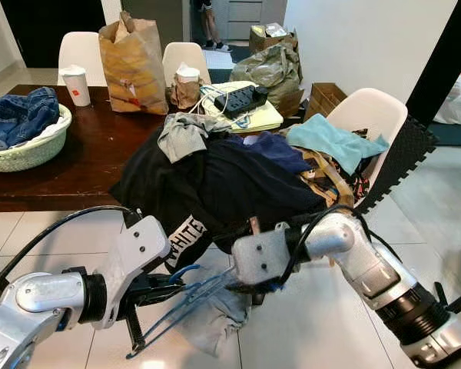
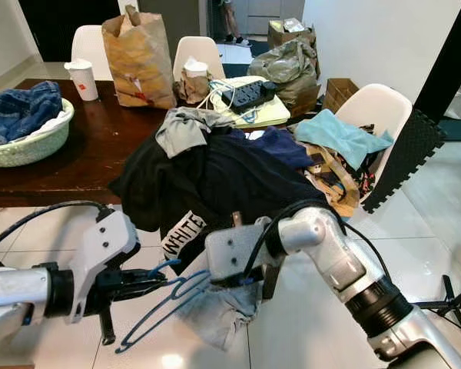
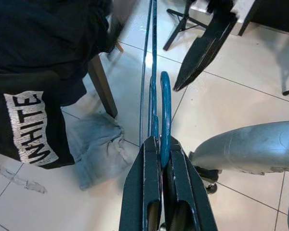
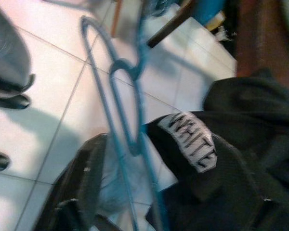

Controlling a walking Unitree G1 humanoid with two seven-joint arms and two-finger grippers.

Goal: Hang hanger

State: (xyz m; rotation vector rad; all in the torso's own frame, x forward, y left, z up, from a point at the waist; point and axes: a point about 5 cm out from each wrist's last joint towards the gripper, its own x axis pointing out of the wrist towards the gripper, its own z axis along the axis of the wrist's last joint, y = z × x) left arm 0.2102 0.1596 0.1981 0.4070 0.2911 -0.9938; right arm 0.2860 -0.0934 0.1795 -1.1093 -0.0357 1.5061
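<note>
A thin blue wire hanger point(image 3: 165, 110) hangs low over the tiled floor, in front of a chair heaped with clothes. My left gripper point(image 1: 177, 290) is shut on the hanger near its hook, and the wire runs straight out from between its fingers point(image 3: 151, 183). My right gripper point(image 1: 255, 290) faces it from the right, just under a black garment point(image 1: 223, 184) lettered "WHITE". It looks open, with the hanger's wire point(image 4: 127, 125) passing beside one dark finger point(image 4: 82, 192). In the left wrist view, a right finger point(image 3: 204, 48) stands apart from the wire.
A pale blue cloth point(image 1: 215, 315) lies on the floor under the hanger. The dark wooden table point(image 1: 92, 154) behind holds a basket of jeans point(image 1: 23, 150), a paper bag point(image 1: 131, 65), cups and a power strip. A white chair point(image 1: 369, 115) and a black foam mat point(image 1: 403, 154) stand right.
</note>
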